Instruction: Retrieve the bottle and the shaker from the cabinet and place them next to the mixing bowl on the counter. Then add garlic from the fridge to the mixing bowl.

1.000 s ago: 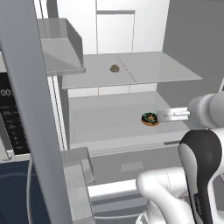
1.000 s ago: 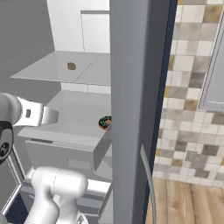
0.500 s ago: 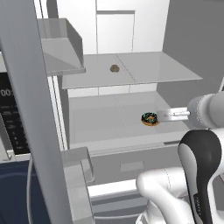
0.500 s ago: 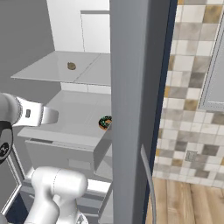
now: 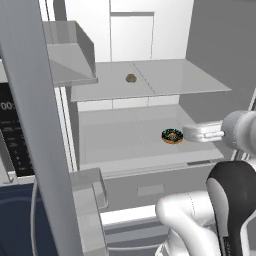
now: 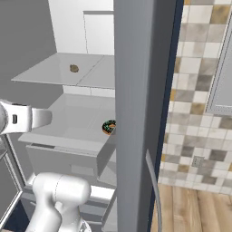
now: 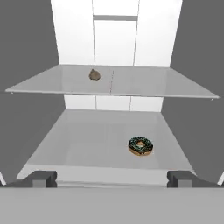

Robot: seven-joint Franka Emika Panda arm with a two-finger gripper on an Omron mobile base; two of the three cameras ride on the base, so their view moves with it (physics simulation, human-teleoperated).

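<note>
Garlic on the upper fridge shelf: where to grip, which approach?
Grip the garlic across its rounded body, probably coming in level from the open front of the fridge. It sits low on the upper shelf, nothing beside it. The gripper is open.

Fridge (image 7: 116, 35) interior was noted as smooth white-grey plastic, matt. Upper shelf (image 7: 144, 85) looked like thin, pale, faintly glossy sheet; lower shelf (image 7: 87, 144) the same. Garlic (image 7: 94, 75) appeared dull, brownish, rough-skinned. Donut (image 7: 140, 146) was seen with dark glossy frosting and speckled sprinkles. Fridge door (image 6: 140, 113) was recorded as flat grey, satin. Wall tiles (image 6: 199, 95) looked mottled, stone-like.
</note>
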